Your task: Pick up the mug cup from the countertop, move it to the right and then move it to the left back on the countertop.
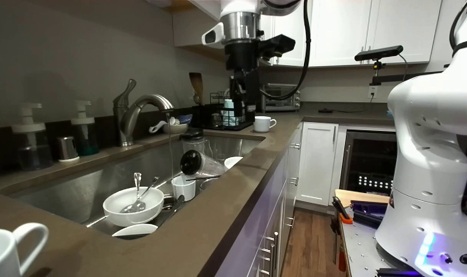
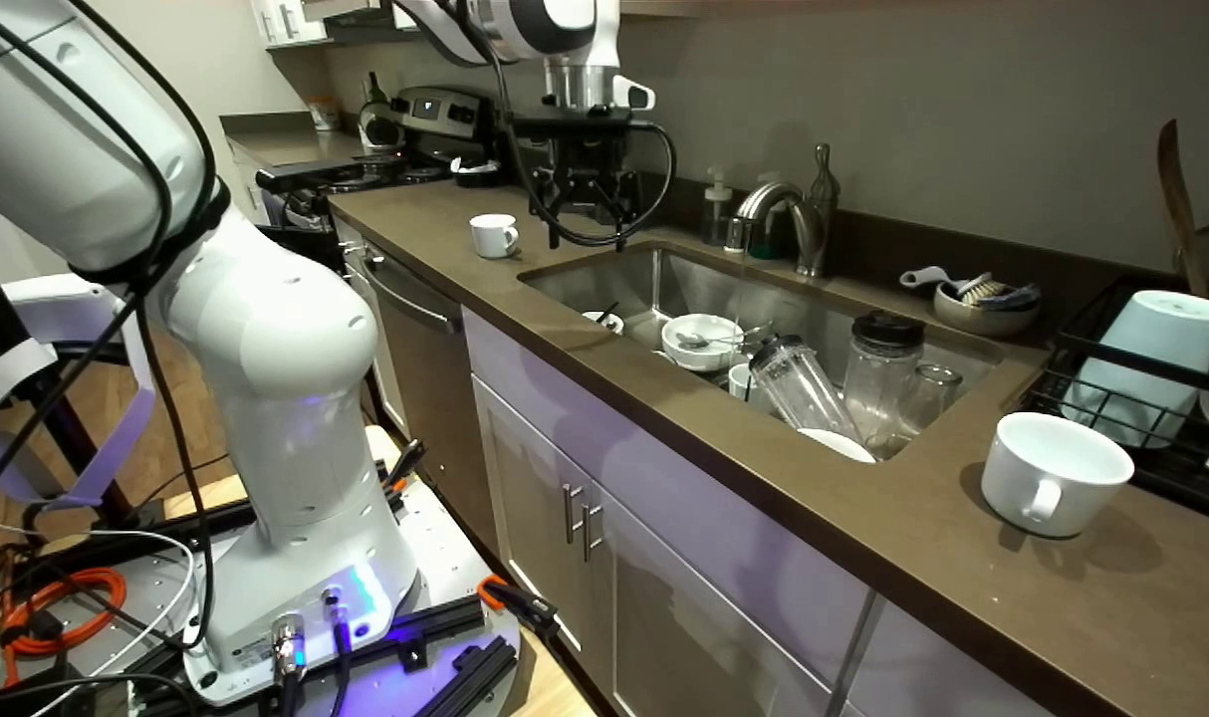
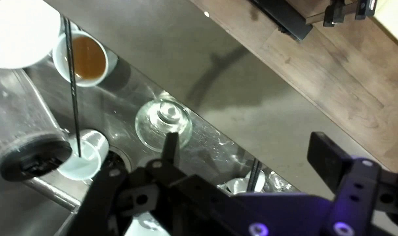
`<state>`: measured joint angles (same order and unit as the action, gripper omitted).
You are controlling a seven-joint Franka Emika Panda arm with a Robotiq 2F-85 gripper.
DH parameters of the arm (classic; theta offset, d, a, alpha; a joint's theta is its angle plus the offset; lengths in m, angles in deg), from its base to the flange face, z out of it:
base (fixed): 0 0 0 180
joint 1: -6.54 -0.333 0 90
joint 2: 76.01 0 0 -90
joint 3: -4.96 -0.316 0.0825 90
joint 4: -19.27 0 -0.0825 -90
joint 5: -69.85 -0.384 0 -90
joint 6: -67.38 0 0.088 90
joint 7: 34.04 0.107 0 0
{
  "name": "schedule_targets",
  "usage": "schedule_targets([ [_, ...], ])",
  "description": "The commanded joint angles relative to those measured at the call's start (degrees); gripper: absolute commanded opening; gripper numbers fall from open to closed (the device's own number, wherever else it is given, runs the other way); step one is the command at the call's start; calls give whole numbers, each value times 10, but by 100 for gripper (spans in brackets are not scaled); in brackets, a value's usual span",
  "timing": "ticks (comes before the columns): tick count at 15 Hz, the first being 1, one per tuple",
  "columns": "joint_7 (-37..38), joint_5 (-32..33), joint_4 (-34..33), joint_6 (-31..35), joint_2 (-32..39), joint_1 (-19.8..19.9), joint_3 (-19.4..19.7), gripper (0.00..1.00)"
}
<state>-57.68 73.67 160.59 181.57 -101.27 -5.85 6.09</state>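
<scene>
Hovering over the sink edge (image 3: pixel 202 118) with the gripper (image 2: pixel 588 240) spread wide and empty, maybe risking mixing up the mug (image 2: pixel 1058 475) near right on the counter (image 2: pixel 1142 607) in an exterior view with its lookalike (image 2: pixel 491 237) far left, or tipping one by coming in crooked.

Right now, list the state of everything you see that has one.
Gripper: open, empty
Rack-side white mug: upright on the countertop
Stove-side white mug: also upright there
Faucet: apparently running, thin stream
Clear jar: tilted, black lid on
Second clear jar: upright, also lidded
White bowl: upright, spoon inside
White cup in the sink: holding brown liquid
Under-sink cabinet doors: shut
</scene>
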Motion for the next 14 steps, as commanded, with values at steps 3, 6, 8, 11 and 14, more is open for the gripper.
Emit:
schedule_targets([
  [3,-124,-65,-16,94,88,-54,-18,100],
  [6,-198,-89,-40,123,150,-70,-34,100],
  [8,-249,-98,-67,126,190,-71,-49,100],
  [11,-329,-115,-115,117,239,-65,-76,100],
  [14,-367,-127,-158,114,276,-60,-108,100],
])
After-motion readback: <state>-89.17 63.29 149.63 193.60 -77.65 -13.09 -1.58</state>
